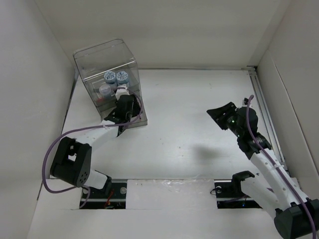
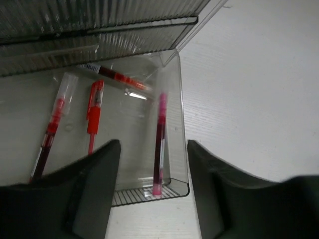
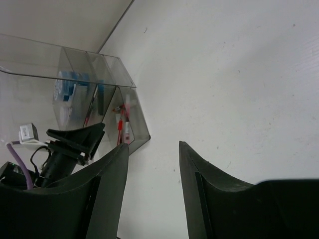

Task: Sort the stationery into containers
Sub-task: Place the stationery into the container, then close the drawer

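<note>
**Left hand** (image 2: 153, 145): fingers apart, nothing between them. It hung over the open drawer (image 2: 180, 119) at the base of the clear organizer (image 1: 107, 69).

**Drawer contents:** a pink-capped pen (image 2: 159, 144) lay along the right wall, directly beneath the gap in the fingers. Three red pens (image 2: 93, 112) lay to its left, one crosswise at the back.

**Upper compartment:** blue-white rolls (image 1: 122, 77).

**Right hand** (image 3: 152, 147): fingers apart, empty, above the bare surface (image 3: 239, 74) and well apart from the organizer.

**Step, as I judged it:** releasing a pen into the drawer.

**Handling note:** I reckoned the lift should go straight up with the fingers wide. It should clear the drawer wall and the organizer's front before any swing away, so that no pen was caught and dragged out.
</note>
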Robot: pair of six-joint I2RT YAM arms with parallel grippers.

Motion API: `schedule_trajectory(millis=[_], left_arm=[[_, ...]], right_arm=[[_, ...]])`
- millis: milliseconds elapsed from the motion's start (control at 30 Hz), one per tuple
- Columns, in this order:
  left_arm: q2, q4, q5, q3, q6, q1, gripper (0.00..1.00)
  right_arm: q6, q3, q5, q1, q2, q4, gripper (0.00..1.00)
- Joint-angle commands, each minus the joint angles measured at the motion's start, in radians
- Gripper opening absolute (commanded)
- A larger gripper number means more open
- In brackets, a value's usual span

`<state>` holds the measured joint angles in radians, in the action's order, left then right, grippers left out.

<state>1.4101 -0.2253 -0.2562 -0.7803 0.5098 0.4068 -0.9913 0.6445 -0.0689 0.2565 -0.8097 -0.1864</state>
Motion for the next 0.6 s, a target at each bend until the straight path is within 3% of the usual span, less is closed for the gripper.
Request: schedule_trajectory(millis=[0,100,133,233,267,300,333,433,567], left_arm=[[-0.017,0.024,-0.063,-0.040,0.018,0.001,0.57],[-0.059,0.011,-0.072,-0.005,0.027,0.001,0.73],[-0.094,0.011,-0.072,0.006,0.036,0.001,0.73],[-0.205,-0.026,-0.051,0.105,0.064,0.001,0.55],[-0.239,-0.026,-0.051,0.137,0.079,0.001,0.44],[-0.273,-0.026,-0.051,0.198,0.079,0.001,0.21],[-0.305,-0.026,-0.051,0.229,0.091,0.001,0.13],[-0.436,0.015,-0.023,0.327,0.116,0.001,0.00],[-0.461,0.015,0.029,0.391,0.125,0.001,0.02]], right_arm=[[-0.004,0.001,-0.009,0.015,-0.003,0.067,0.51],[0.005,-0.008,-0.009,0.015,-0.013,0.067,0.51],[0.005,-0.008,-0.009,0.015,-0.013,0.076,0.51],[0.005,-0.017,-0.009,0.015,-0.022,0.085,0.51],[0.005,-0.017,-0.009,0.015,-0.022,0.085,0.51],[0.005,-0.017,-0.009,0.015,-0.031,0.085,0.51],[0.005,-0.017,-0.009,0.015,-0.031,0.085,0.51],[0.005,-0.017,-0.009,0.024,-0.031,0.085,0.51],[0.005,-0.017,-0.020,0.033,-0.042,0.096,0.51]])
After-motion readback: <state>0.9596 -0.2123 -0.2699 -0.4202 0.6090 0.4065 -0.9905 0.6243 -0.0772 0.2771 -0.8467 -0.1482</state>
